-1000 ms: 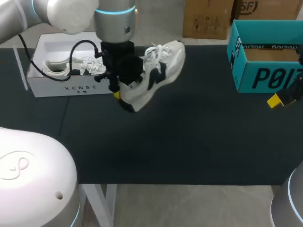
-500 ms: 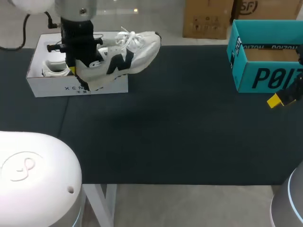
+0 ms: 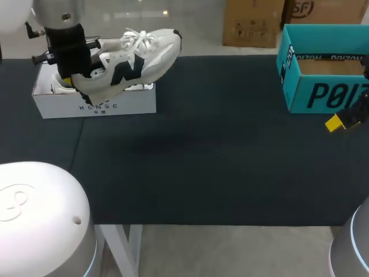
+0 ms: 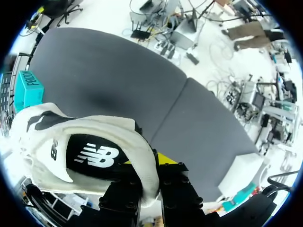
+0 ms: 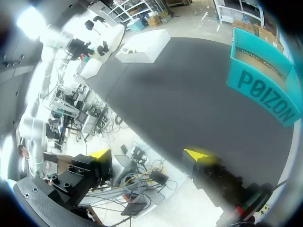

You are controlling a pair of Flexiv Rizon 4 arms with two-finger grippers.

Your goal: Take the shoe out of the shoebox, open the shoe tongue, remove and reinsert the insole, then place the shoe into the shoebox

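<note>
Left fingers [image 4: 166, 159]: clamped on the heel of the shoe [image 3: 128, 60], one inside the collar and one outside.
Right fingers [image 5: 100, 154]: spread apart, nothing between them, near the teal box [image 3: 323, 86].
Shoe: white with dark side panels, held tilted over the white shoebox [image 3: 95, 105], its toe past the box's right end.
White shoebox: open, far left on the dark tabletop [image 3: 219, 156].
Teal box: open, far right.

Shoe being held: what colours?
The shoe is white with black side markings, clearest in the head view.
</note>
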